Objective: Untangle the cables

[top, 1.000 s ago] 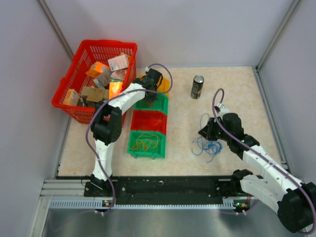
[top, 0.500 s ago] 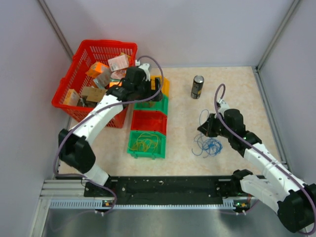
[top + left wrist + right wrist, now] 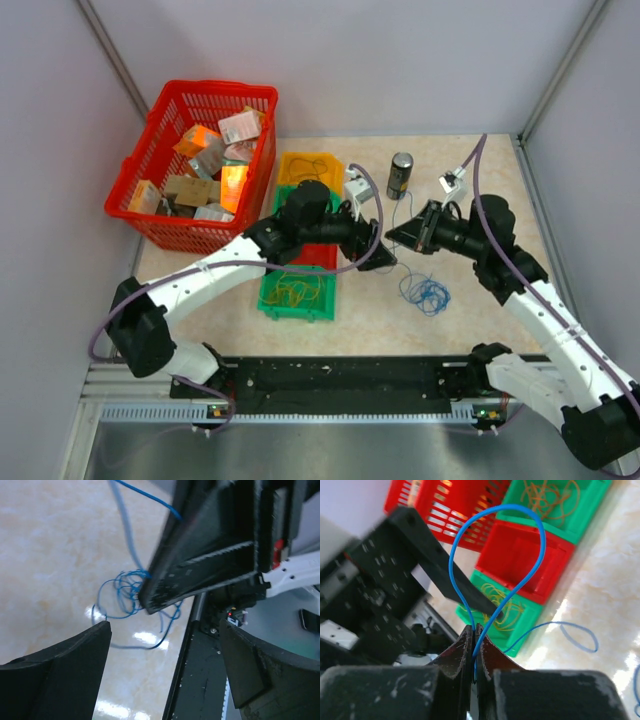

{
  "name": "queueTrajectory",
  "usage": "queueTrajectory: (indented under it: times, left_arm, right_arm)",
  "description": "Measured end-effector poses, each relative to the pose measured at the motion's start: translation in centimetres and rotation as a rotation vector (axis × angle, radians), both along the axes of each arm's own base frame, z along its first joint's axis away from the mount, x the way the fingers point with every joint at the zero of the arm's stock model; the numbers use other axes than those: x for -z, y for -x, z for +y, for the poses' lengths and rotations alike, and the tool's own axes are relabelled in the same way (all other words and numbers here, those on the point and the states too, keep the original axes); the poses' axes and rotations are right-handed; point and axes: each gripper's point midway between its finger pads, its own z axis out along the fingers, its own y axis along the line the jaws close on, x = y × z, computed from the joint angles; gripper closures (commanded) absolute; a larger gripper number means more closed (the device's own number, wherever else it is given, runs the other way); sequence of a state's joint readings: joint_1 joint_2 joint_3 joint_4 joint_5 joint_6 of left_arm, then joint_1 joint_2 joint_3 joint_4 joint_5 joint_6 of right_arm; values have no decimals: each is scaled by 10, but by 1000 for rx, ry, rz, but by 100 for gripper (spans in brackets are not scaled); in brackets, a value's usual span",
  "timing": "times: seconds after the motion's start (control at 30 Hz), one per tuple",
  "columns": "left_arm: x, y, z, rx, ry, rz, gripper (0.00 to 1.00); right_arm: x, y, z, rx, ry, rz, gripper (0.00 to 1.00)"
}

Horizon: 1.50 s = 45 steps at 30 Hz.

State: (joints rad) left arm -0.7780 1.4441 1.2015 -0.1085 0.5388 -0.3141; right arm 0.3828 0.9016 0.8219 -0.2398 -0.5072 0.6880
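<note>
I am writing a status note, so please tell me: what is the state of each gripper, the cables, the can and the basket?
left gripper, open, holding nothing.
right gripper, shut on blue cable.
blue tangle, lying on the table.
orange cables, coiled in the green bin.
can, upright.
red basket, filled with boxes.

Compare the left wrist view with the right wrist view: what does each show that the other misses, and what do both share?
Left wrist only: the loose tangle of thin blue cable lying on the beige table, and the black base rail. Right wrist only: the raised blue loop pinched in the shut right gripper, a red plastic bin, a green plastic bin holding thin orange cables, and the red mesh basket. Both: blue cable, the table and the right gripper's black fingers.
</note>
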Motion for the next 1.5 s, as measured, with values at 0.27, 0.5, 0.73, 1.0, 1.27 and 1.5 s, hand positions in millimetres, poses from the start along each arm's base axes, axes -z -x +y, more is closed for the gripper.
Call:
queueTrajectory:
  times: [0.27,0.5,0.73,1.0,1.27,1.5]
  left_arm:
    - [-18,19,-25,86,101,-66,40]
    - [-9,6,-32,30,84,-47,72]
    - [-8,-5,-32,-17,40,-82,100]
    - [7,-52,2,-246,-83,-155,100]
    - [42,-103,93,-618,-332,-46,100]
    - [75,-120,165,-922,-468,119,100]
  right_arm:
    - [-35,8,9,-27,-122,12,100]
    - [-45,6,11,-23,-172,20,100]
    - [-41,-4,3,31,-136,-7,78]
    - [0,-10,-21,118,45,36,20]
    - [26,-16,-54,221,256,32,19]
    - [39,-16,-66,255,328,51,20]
